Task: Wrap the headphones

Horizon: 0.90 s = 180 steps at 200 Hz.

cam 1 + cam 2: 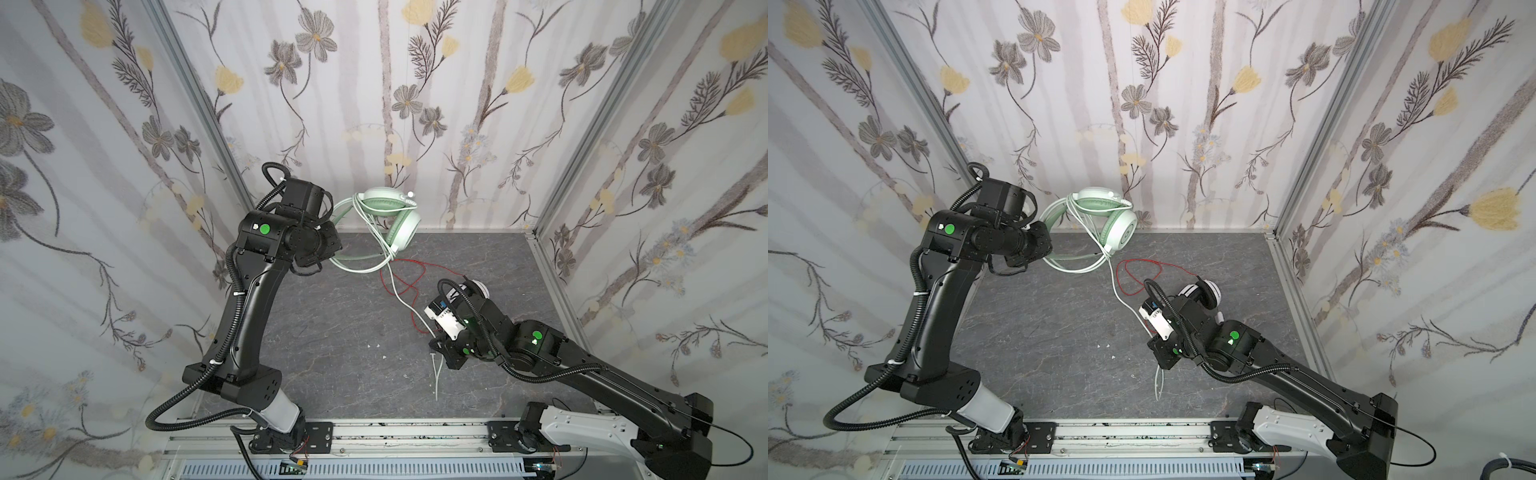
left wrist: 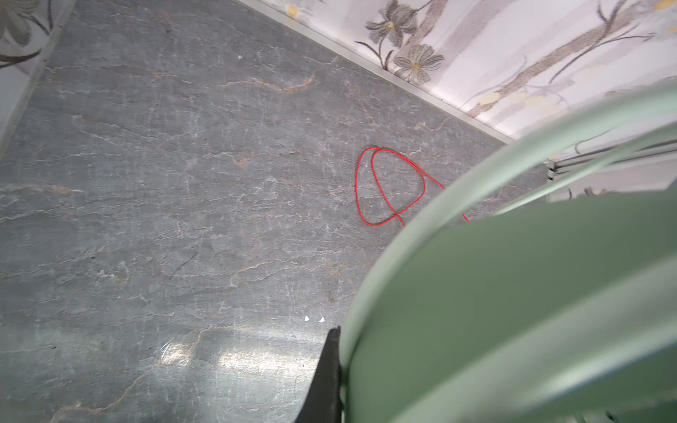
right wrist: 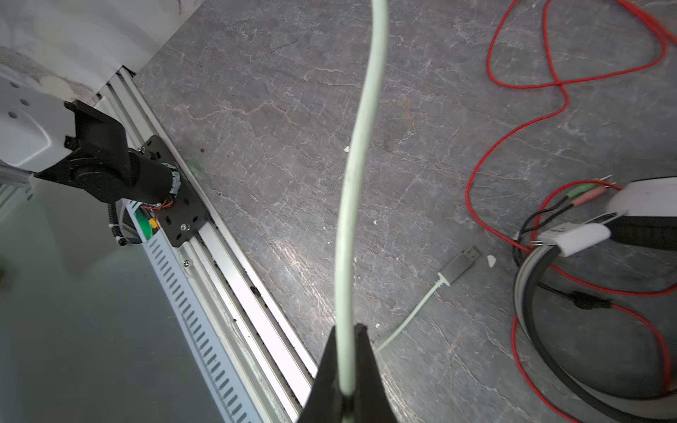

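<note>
Right gripper [image 3: 346,331] pinched shut on green cable [image 3: 361,146], lower middle of wrist frame (USB plug [image 3: 459,265] loose on table [image 3: 256,110]). Left gripper [image 1: 330,249] clamps mint green headset [image 1: 395,216], upper middle in both top views. Step looks like winding; next move probably carries cable round the headband without tugging it free.

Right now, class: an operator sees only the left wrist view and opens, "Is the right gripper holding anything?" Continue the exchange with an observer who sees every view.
Observer: Yes, the right gripper is shut on the pale mint green cable.
Operator: Is any of it wrapped?
Observer: Several strands already cross the pale mint green over-ear headset.
Operator: Where is its end?
Observer: Its grey USB plug lies loose on the grey marbled tabletop.
</note>
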Motion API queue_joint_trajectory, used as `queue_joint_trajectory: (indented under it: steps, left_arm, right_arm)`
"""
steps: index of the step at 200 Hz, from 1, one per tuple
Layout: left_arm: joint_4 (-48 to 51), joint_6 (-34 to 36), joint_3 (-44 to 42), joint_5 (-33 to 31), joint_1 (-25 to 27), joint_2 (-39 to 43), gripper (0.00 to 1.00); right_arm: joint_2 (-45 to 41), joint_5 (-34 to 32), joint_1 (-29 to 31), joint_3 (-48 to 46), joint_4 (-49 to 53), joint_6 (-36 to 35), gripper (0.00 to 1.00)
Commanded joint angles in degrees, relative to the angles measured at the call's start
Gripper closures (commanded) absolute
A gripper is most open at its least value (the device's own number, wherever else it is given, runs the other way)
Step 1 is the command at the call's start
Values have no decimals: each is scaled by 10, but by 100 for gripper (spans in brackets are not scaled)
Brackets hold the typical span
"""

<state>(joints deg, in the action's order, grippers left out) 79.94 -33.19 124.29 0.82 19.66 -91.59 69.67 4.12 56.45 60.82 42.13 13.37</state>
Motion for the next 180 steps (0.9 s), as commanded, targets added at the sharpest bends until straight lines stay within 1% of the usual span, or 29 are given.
queue_joint_trajectory:
  steps: [1,21,44,73,83,99,117,146,160,180]
  left_arm:
    - [-1,-27,-17,-57,-9,6,100]
    - [-1,-32,-31,-63,-13,6,100]
    - [-2,-38,-40,-73,-13,5,100]
    - [-3,-41,-44,-75,-15,1,100]
    - [-5,-41,-46,-74,-16,0,100]
    - [-6,-41,-49,-75,-15,-1,100]
    - [-5,-42,-55,-72,-16,-2,100]
    - [3,-37,-55,-47,-15,-14,100]
    - [13,-36,-55,-46,-16,-21,100]
    - [28,-25,-57,-46,-13,-31,100]
  right_arm:
    - [8,-96,20,44,50,-32,100]
    - [16,-145,45,83,72,-48,100]
    - [19,-175,65,111,81,-63,100]
    - [9,-166,99,121,66,-106,100]
    - [-3,-176,118,119,56,-122,100]
    - [-20,-185,131,120,44,-140,100]
    - [-25,-194,135,131,51,-152,100]
    - [-4,-209,139,172,93,-171,100]
    - [4,-229,146,195,110,-180,100]
    - [17,-276,147,215,130,-189,100]
